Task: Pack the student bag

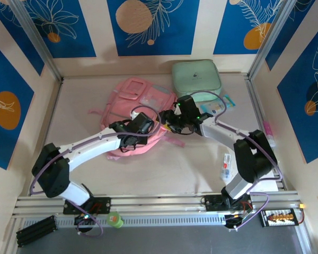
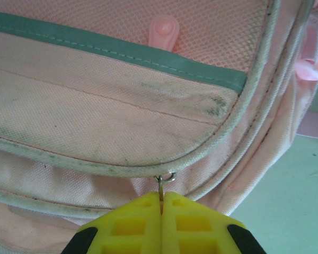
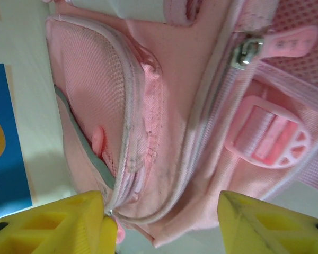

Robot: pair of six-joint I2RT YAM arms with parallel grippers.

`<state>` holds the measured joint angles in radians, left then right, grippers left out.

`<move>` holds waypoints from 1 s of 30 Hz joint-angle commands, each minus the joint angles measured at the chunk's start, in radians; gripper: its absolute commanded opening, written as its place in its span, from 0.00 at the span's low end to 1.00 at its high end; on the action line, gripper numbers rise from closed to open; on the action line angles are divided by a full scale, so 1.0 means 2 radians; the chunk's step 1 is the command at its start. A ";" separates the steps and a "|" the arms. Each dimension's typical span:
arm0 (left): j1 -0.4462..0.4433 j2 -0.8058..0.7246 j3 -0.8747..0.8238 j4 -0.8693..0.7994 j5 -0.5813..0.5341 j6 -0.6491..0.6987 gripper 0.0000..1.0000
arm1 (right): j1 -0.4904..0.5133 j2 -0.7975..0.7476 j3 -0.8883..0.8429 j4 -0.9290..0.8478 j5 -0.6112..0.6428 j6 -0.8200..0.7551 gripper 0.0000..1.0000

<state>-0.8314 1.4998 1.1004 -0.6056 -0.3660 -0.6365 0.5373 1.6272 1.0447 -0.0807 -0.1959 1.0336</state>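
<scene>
The student bag [image 1: 131,94] lies flat on the table [image 1: 164,169], a little above and left of centre in the overhead view, with its lower part under both arms. In the left wrist view the student bag [image 2: 111,111] takes up nearly the whole frame. I see pink woven fabric, a grey-green band [image 2: 122,51] across the top, a pink rubber tab [image 2: 163,30] above it and grubby white piping curving down the right side.

My left gripper [image 2: 161,203] is clenched tight. Its yellow fingers are pressed together on the thin metal zipper pull [image 2: 165,180], which pokes out just below the piping at lower centre. From above, the left gripper [image 1: 155,127] sits over the bag's lower right edge.

In the right wrist view the student bag [image 3: 201,90] shows a mesh pocket [image 3: 93,90] at left. A metal zipper slider [image 3: 246,53] is at upper right and a pink strap buckle [image 3: 270,138] at right. My right gripper [image 3: 163,206] is spread wide, one yellow finger on each side of the bag's corner. The left finger touches the zipped edge, but I cannot tell whether the other one makes contact. From above, the right gripper [image 1: 174,119] is just beside the left one.

A mint-green zip case [image 1: 196,77] rests against the back wall, upper right of the bag.
</scene>
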 commanded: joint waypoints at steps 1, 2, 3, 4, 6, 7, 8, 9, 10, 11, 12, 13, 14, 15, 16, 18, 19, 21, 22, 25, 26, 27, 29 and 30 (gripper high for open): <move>0.003 -0.020 -0.019 0.024 0.019 0.013 0.00 | 0.007 0.025 0.033 0.021 -0.033 0.015 0.53; 0.003 -0.022 -0.022 0.026 0.019 0.013 0.00 | 0.010 0.033 0.040 0.027 -0.036 0.010 0.49; 0.004 -0.023 -0.024 0.028 0.017 0.013 0.00 | 0.016 0.041 0.049 0.022 -0.031 0.005 0.48; 0.004 -0.024 -0.025 0.028 0.015 0.013 0.00 | 0.019 0.048 0.057 0.013 -0.027 0.004 0.47; 0.006 -0.025 -0.026 0.032 0.015 0.018 0.00 | 0.024 0.063 0.067 0.010 -0.033 0.005 0.41; 0.006 -0.026 -0.026 0.033 0.015 0.019 0.00 | 0.026 0.067 0.068 0.010 -0.032 0.008 0.41; 0.007 -0.027 -0.027 0.034 0.014 0.020 0.00 | 0.027 0.070 0.070 0.009 -0.029 0.010 0.41; 0.006 -0.028 -0.027 0.035 0.015 0.021 0.00 | 0.028 0.073 0.072 0.006 -0.027 0.009 0.41; 0.006 -0.029 -0.028 0.034 0.014 0.021 0.00 | 0.028 0.075 0.075 0.001 -0.023 0.008 0.41; 0.008 -0.029 -0.028 0.031 0.010 0.021 0.00 | 0.029 0.077 0.079 -0.005 -0.017 0.004 0.40; 0.007 -0.029 -0.029 0.025 0.003 0.016 0.00 | 0.029 0.079 0.086 -0.014 -0.009 0.000 0.37; 0.008 -0.029 -0.030 0.019 -0.007 0.013 0.00 | 0.029 0.081 0.093 -0.025 -0.001 -0.004 0.33; 0.009 -0.029 -0.031 0.012 -0.016 0.009 0.00 | 0.029 0.083 0.100 -0.037 0.009 -0.009 0.28; 0.012 -0.030 -0.033 0.007 -0.026 0.007 0.00 | 0.029 0.086 0.107 -0.050 0.020 -0.015 0.23; 0.014 -0.032 -0.036 0.003 -0.033 0.007 0.00 | 0.029 0.088 0.113 -0.058 0.028 -0.021 0.17; 0.024 -0.038 -0.043 -0.002 -0.041 0.009 0.00 | 0.028 0.091 0.123 -0.074 0.047 -0.036 0.09; 0.031 -0.041 -0.047 -0.003 -0.041 0.010 0.00 | 0.027 0.091 0.126 -0.078 0.051 -0.042 0.06; 0.051 -0.050 -0.059 -0.006 -0.036 0.015 0.00 | 0.024 0.091 0.131 -0.083 0.058 -0.052 0.03; 0.060 -0.054 -0.065 -0.006 -0.034 0.019 0.00 | 0.022 0.090 0.132 -0.083 0.060 -0.056 0.01; 0.095 -0.070 -0.079 -0.006 -0.020 0.036 0.00 | 0.018 0.089 0.135 -0.085 0.057 -0.066 0.00; 0.105 -0.075 -0.084 0.000 -0.007 0.045 0.00 | 0.018 0.089 0.136 -0.085 0.055 -0.070 0.00; 0.113 -0.079 -0.089 0.011 0.012 0.056 0.00 | 0.018 0.088 0.136 -0.084 0.053 -0.073 0.00; 0.123 -0.084 -0.098 0.037 0.057 0.071 0.00 | 0.018 0.089 0.135 -0.081 0.047 -0.072 0.00; 0.128 -0.084 -0.104 0.055 0.092 0.081 0.00 | 0.017 0.089 0.134 -0.078 0.043 -0.071 0.00</move>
<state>-0.6075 1.3491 0.9310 -0.5148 -0.3038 -0.5438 0.6010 1.7920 1.2789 -0.2295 -0.1497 0.9306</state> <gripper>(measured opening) 0.065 0.055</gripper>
